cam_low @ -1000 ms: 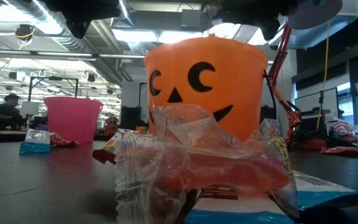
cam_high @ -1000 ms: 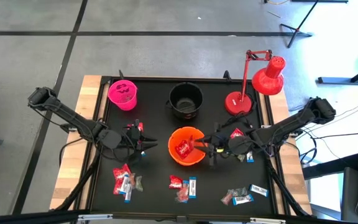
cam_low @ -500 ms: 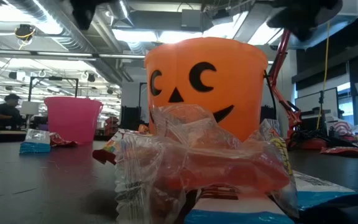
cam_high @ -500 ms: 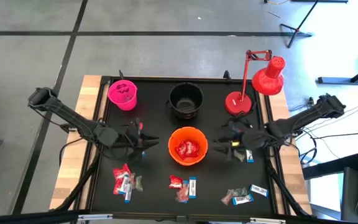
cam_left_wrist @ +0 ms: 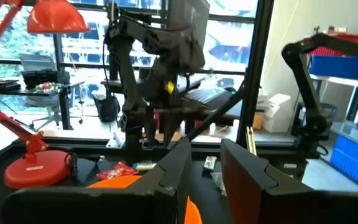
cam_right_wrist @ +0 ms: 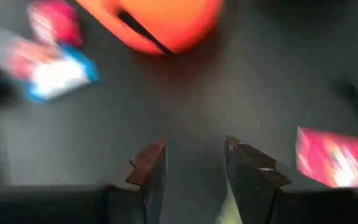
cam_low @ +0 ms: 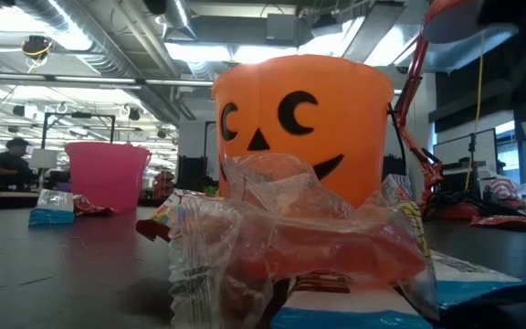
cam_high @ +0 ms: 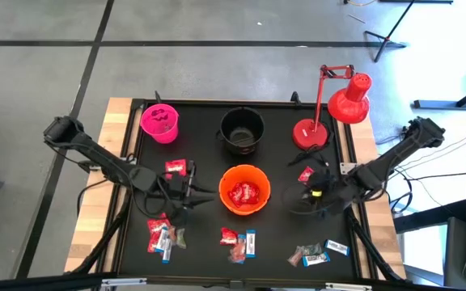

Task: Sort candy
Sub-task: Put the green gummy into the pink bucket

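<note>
Right wrist view: my right gripper (cam_right_wrist: 194,163) hangs parted, empty, over bare black mat. My left gripper (cam_high: 186,191), at 9 o'clock of the round orange plastic bucket (cam_high: 257,175), I can't tell. Red wrapped candy packets (cam_high: 245,193) lie inside it; loose candy clusters (cam_high: 239,241) toward 6 o'clock remain. Roughly early-to-midway, I'd judge.

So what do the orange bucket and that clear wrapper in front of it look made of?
Orange bucket: probably moulded plastic, smooth with a soft sheen, a black pumpkin face printed on it. Clear wrapper: thin crinkly film, likely cellophane or plastic; it is see-through, creased and catches highlights.
</note>
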Tool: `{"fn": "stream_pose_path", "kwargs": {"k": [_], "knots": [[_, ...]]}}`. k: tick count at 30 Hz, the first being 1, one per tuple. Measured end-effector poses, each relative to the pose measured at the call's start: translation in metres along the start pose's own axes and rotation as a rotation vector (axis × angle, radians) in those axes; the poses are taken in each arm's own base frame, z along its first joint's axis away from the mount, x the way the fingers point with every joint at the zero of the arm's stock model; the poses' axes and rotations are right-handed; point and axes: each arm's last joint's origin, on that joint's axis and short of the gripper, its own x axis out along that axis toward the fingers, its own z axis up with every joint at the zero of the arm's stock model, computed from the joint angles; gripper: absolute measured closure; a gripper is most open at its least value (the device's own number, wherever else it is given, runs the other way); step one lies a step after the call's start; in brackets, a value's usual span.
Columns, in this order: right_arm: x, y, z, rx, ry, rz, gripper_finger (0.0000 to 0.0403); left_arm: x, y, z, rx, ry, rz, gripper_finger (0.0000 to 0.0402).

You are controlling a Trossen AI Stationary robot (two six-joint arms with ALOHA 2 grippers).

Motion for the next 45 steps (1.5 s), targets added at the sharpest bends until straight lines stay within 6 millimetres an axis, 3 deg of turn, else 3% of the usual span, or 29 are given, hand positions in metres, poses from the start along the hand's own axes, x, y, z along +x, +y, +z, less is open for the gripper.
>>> {"fn": "stream_pose_path", "kwargs": {"k": [5, 11, 21, 32, 36, 42, 45], "knots": [[0.006, -0.009, -0.016, 0.089, 0.183, -0.158, 0.0249, 0.000, -0.001, 0.002, -0.006, -0.023, -0.006, 0.0324], [0.027, -0.008, -0.033, 0.040, 0.274, -0.232, 0.0249, 0.000, -0.001, 0.002, -0.001, -0.024, -0.007, 0.0324], [0.065, -0.007, -0.049, 0.041, 0.303, -0.235, 0.0249, 0.000, -0.001, 0.003, -0.001, -0.026, -0.007, 0.0324], [0.080, -0.015, -0.060, 0.094, 0.337, -0.333, 0.0250, 0.000, -0.001, 0.002, -0.001, -0.025, -0.007, 0.0324], [0.082, -0.013, -0.060, 0.070, 0.338, -0.318, 0.0282, 0.000, -0.001, 0.003, -0.002, -0.025, -0.007, 0.0324], [0.082, -0.012, -0.060, 0.034, 0.345, -0.292, 0.0386, 0.000, -0.001, 0.003, -0.005, -0.024, -0.007, 0.0324], [0.082, -0.011, -0.059, 0.026, 0.345, -0.288, 0.0386, 0.000, -0.001, 0.002, -0.005, -0.024, -0.003, 0.0324]]}}
